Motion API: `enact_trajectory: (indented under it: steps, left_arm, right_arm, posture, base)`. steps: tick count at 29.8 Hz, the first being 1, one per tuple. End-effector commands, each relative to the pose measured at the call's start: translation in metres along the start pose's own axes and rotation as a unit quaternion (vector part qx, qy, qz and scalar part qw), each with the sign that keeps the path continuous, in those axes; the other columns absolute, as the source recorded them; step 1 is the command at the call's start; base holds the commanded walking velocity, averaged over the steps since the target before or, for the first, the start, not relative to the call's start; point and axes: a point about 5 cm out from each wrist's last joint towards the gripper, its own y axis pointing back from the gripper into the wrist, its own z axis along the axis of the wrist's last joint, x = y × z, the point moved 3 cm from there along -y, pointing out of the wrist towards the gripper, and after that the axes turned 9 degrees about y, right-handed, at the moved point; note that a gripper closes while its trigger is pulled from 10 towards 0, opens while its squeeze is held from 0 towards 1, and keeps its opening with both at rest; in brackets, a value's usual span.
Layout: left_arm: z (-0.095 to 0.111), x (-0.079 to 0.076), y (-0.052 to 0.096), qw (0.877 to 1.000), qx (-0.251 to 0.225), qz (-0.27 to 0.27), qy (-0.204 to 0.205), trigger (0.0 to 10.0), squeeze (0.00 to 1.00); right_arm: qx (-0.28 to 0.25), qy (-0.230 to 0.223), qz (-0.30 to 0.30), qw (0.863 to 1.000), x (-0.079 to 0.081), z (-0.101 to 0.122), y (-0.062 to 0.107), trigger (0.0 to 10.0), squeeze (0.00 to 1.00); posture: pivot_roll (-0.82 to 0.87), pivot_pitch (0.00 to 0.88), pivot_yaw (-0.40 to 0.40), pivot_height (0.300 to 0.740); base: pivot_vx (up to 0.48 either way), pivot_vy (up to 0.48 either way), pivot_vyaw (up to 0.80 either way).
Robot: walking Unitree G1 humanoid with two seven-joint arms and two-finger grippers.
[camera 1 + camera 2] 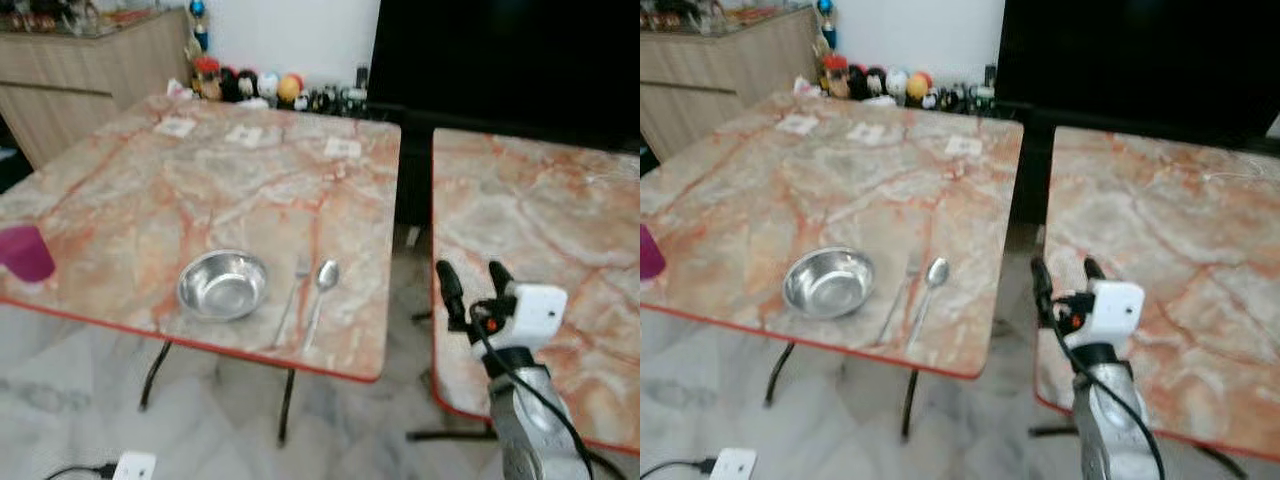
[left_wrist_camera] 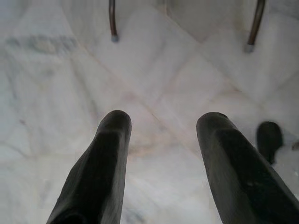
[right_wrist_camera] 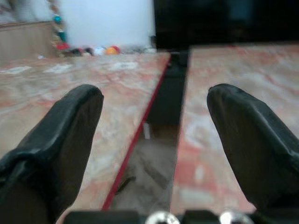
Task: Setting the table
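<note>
Two marble-look tables (image 1: 250,190) stand side by side, a dark gap between them. Near the left table's front edge lie a steel bowl (image 1: 222,284), then a fork (image 1: 292,298) and spoon (image 1: 320,290), long axes running 6 to 12 o'clock. From the right gripper (image 1: 470,280), released and empty above the gap, the spoon lies at 9 o'clock, so that arm is nearer. Left gripper (image 2: 161,154) hangs released over the floor. A purple cup (image 1: 24,252) sits at far left. No legible writing.

Head stereo pair looking down on two tables (image 1: 340,200), left wrist facing floor (image 2: 154,93)
</note>
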Motion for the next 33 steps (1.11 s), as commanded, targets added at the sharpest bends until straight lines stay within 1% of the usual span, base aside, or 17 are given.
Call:
enact_trajectory:
  steps: [1,9,20,27,33]
  left_arm:
    - [-0.0024,0.0041,0.0009,1.000,0.004,0.007,0.002,10.0,0.00]
    - [-0.0034,0.0035,0.0012,1.000,0.005,0.007,0.001,10.0,0.00]
    - [-0.0020,0.0089,0.0016,1.000,0.001,0.009,0.002,10.0,0.00]
    - [-0.0018,0.0073,0.0016,1.000,-0.001,0.007,-0.001,10.0,0.00]
    - [-0.0021,0.0019,0.0016,1.000,-0.004,0.003,-0.001,10.0,0.00]
  right_arm:
    - [0.002,-0.001,-0.002,1.000,-0.0008,-0.0007,0.0004,10.0,0.00]
    - [0.003,-0.004,-0.001,1.000,0.0021,-0.0019,0.0001,10.0,0.00]
    - [-0.001,-0.007,0.001,1.000,0.0052,-0.0006,-0.0027,10.0,0.00]
    - [-0.003,-0.013,0.003,1.000,0.0080,0.0004,-0.0034,10.0,0.00]
    - [0.001,-0.016,-0.010,1.000,0.0027,-0.0014,-0.0027,10.0,0.00]
  posture:
    - [0.09,0.005,-0.035,0.740]
    - [0.09,0.005,-0.035,0.740]
    - [0.10,0.009,-0.032,0.740]
    - [0.10,0.010,-0.034,0.740]
    - [0.10,0.013,-0.036,0.740]
  base:
    - [0.000,0.480,0.00]
    - [0.000,0.480,0.00]
    - [0.000,0.460,0.00]
    - [0.000,0.000,0.00]
    - [0.000,0.000,0.00]
